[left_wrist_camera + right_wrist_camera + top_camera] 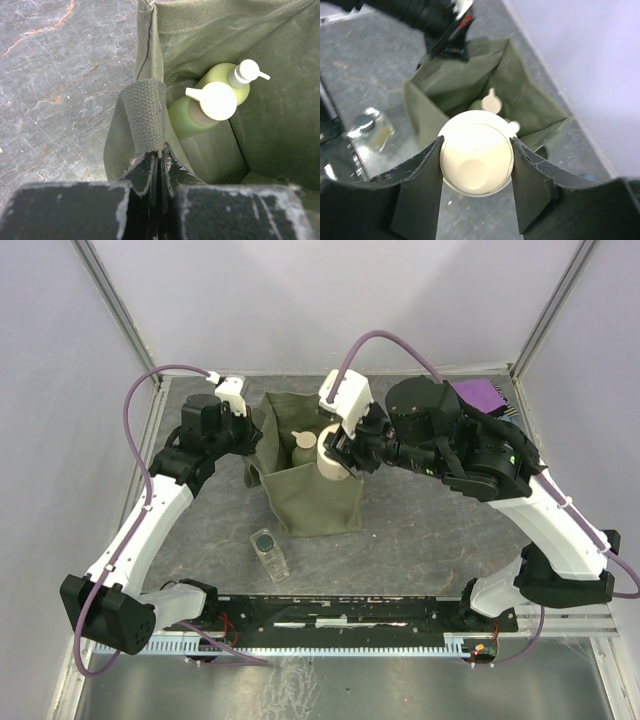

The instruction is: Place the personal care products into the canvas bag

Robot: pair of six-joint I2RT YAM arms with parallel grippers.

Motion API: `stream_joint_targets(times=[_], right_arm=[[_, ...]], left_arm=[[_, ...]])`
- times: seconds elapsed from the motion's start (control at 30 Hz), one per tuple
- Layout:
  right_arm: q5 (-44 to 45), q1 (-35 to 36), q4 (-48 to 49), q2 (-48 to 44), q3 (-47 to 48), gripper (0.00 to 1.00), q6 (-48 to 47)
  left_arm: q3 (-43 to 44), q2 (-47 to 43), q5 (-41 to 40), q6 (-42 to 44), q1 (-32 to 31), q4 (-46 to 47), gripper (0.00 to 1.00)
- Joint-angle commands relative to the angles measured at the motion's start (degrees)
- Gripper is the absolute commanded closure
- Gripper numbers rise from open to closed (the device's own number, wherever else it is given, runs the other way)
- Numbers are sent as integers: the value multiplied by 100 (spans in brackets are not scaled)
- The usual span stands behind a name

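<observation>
The olive-green canvas bag (318, 502) stands open mid-table. My left gripper (252, 433) is shut on its left handle strap (145, 117), jaws pinched together on the webbing (160, 152). Inside the bag lie the yellow-green pump bottle (222, 75) and the round green bottle with pale cap (185, 117). My right gripper (340, 453) is shut on the cream jar-like bottle (476, 157), fingers on both its sides, holding it above the bag's open mouth (450, 87). The clear square bottle with dark cap (268, 551) lies on the table in front of the bag, also in the right wrist view (372, 131).
A folded purple cloth (482, 395) lies at the back right, partly behind the right arm. A black metal rail (340, 612) runs along the near edge between the arm bases. Grey walls close the back and sides.
</observation>
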Motion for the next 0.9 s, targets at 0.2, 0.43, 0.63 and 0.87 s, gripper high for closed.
stream_joint_targets(times=[0.2, 0.43, 0.63, 0.87], right_arm=[[104, -734, 2236, 503, 825, 100, -904], [-89, -1071, 2063, 621, 278, 100, -428], [-348, -1108, 1712, 452, -365, 100, 155], [-784, -1197, 1618, 199, -1141, 100, 818]], left_arm=[[78, -90, 119, 171, -6, -36, 97], [52, -109, 96, 202, -6, -40, 97], [38, -66, 121, 201, 0, -24, 97], [25, -16, 125, 224, 0, 3, 97]])
